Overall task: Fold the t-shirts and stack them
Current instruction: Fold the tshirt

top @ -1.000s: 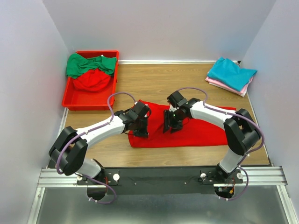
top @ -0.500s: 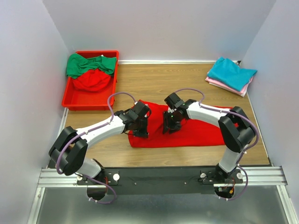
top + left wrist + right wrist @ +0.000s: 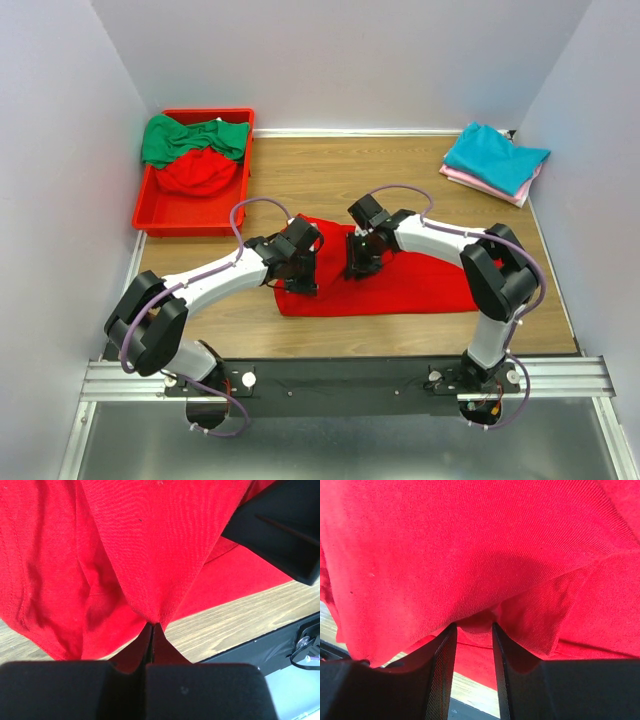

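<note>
Top external, bin: red bin (image 3: 143, 205) far left holds a green t-shirt (image 3: 185, 140) above a crumpled red one (image 3: 198, 175).
Far right: teal t-shirt (image 3: 495, 155) on pink t-shirt (image 3: 480, 182).
Red t-shirt (image 3: 420, 280): mid-table (image 3: 330, 170), long axis left-right.
Left gripper (image 3: 152, 626): closed tight, pinching its cloth.
Right gripper (image 3: 473, 625): part open around a bunched fold.

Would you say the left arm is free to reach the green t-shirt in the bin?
Probably not yet: the left claw is shut on the red t-shirt; the green t-shirt lies uncovered in the bin.
</note>
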Controlling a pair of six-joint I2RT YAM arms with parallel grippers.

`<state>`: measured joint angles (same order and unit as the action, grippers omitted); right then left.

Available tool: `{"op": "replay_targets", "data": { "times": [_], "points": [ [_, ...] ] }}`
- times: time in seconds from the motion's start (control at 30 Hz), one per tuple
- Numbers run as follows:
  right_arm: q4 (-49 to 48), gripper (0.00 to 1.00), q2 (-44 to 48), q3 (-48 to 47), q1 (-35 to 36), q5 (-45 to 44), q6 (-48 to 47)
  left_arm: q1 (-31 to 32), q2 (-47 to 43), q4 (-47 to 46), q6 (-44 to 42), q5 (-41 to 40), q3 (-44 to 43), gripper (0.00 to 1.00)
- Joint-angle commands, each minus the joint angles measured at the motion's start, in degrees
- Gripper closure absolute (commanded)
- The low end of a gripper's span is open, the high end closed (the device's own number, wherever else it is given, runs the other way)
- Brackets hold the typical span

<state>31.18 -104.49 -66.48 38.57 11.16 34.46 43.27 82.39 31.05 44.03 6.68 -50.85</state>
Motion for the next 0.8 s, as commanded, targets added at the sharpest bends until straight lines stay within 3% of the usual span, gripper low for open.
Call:
{"op": "replay_targets", "data": {
  "times": [0.0, 0.5, 0.6, 0.77],
  "points": [
    [-0.33, 0.59, -0.19, 0.38, 0.28, -1.84, -0.36, 0.24, -0.56, 1.03, -0.09, -0.44, -0.04, 1.0],
    [0.11, 0.58, 0.69, 2.32, 0.28, -3.77, -0.09, 0.24, -0.48, 1.12, -0.26, -0.79, -0.04, 1.0],
    [0.02, 0.6, -0.45, 1.7, 0.28, -3.69, -0.44, 0.33, -0.48, 1.03, -0.26, -0.79, 0.05, 1.0],
    [0.11, 0.77, -1.42, 0.21, 0.28, -2.11, -0.79, 0.33, -0.3, 0.33, -0.35, -0.88, 0.92, 1.0]
  ]
}}
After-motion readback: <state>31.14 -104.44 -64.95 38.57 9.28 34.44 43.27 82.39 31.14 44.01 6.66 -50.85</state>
